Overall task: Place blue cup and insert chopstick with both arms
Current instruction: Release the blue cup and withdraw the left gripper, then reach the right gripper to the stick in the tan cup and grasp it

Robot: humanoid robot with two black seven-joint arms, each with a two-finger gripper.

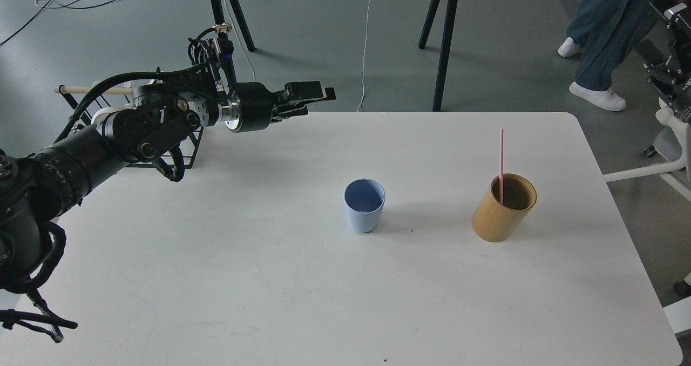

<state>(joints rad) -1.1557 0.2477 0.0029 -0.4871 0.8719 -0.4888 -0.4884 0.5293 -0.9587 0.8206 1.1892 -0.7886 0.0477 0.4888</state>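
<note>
The blue cup (365, 212) stands upright and free on the white table (302, 290), near its middle. A single pink-red chopstick (501, 158) stands upright inside a tan wooden holder (504, 208), to the right of the cup. My left gripper (318, 94) is raised above the table's far left edge, well up and left of the cup. Its fingers are wide apart and hold nothing. My right gripper is partly in view at the far right edge.
A black wire rack with a pale wooden rod (73, 90) stands at the table's far left, mostly hidden behind my left arm. A black-legged table (442, 42) and a person's legs (599, 42) are beyond the far edge.
</note>
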